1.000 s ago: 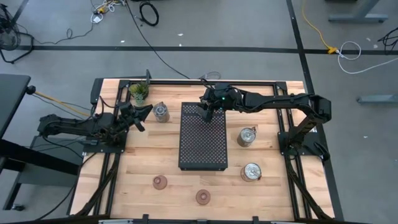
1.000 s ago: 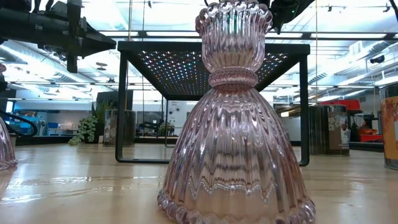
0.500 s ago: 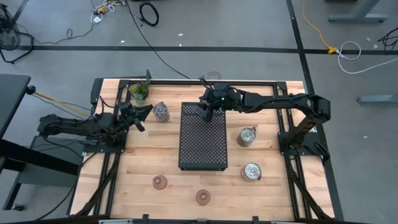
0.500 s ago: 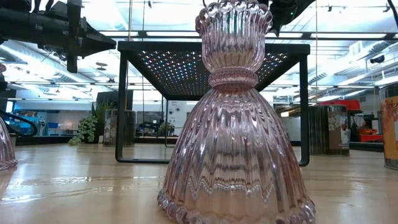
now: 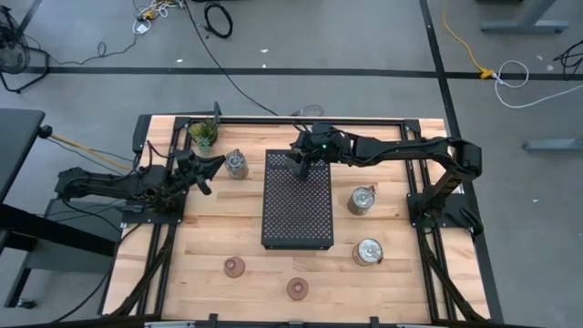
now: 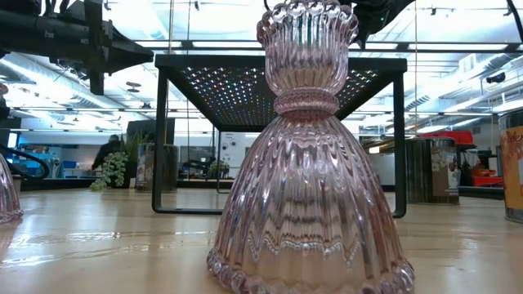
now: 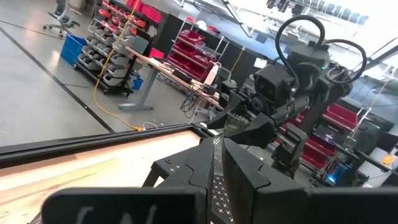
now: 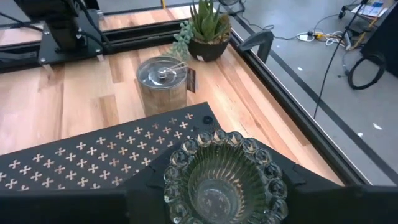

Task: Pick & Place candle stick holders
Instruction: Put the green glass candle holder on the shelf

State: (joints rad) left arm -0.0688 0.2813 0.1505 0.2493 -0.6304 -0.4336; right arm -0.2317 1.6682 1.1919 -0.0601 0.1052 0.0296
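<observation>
We saw the right gripper (image 5: 303,167) at upper centre of the high view, over the top edge of the black tray (image 5: 297,214), clamped on the pale green holder (image 8: 225,175). The left gripper (image 5: 211,165), fingers together and empty, waited at upper left beside a silvery canister (image 5: 237,165). Two more silvery canisters (image 5: 363,199) sat right of the tray, two pinkish holders (image 5: 235,266) at lower centre.

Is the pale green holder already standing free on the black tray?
No: in the right wrist view the pale green holder sits between the right gripper's fingers, held over the far end of the black tray.
</observation>
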